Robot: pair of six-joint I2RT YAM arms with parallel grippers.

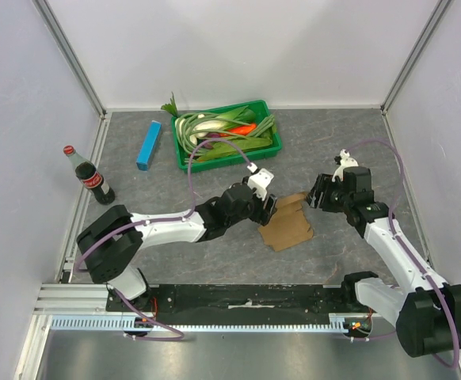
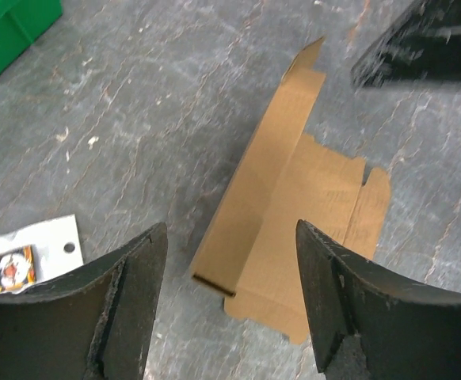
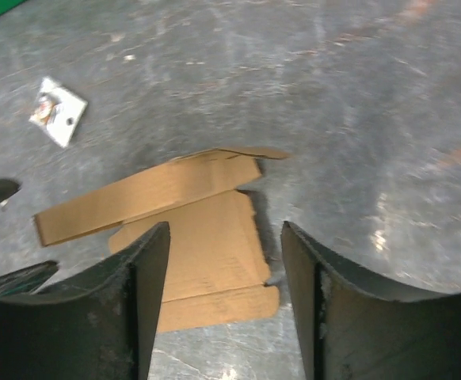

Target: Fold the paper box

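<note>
A flat paper box (image 1: 287, 222) of plain brown cardboard lies near the middle of the surface (image 1: 215, 261), slightly right of centre. It is roughly rectangular, with small flaps and printed creases, and one long side panel (image 2: 262, 174) is lifted along its fold while the rest lies flat. The left jaws hover at its left edge, their black, wedge-shaped fingers (image 2: 127, 317) spread wide and holding nothing. The right jaws hang at its far right corner, with fingers (image 3: 325, 317) also spread and apart from the cardboard. Bare surface shows along the box's near and right edges. The surface is a grey, mottled, stone-like sheet. A small white square card (image 2: 32, 257) with a punched hole lies just left of the box. Farther back sits a green plastic tray (image 1: 272, 146) heaped with vegetables. To its left is a slim blue box (image 1: 148, 145), and by the left wall stands a dark cola bottle (image 1: 90, 176). White walls with metal frame posts close in the left, far and right sides.
</note>
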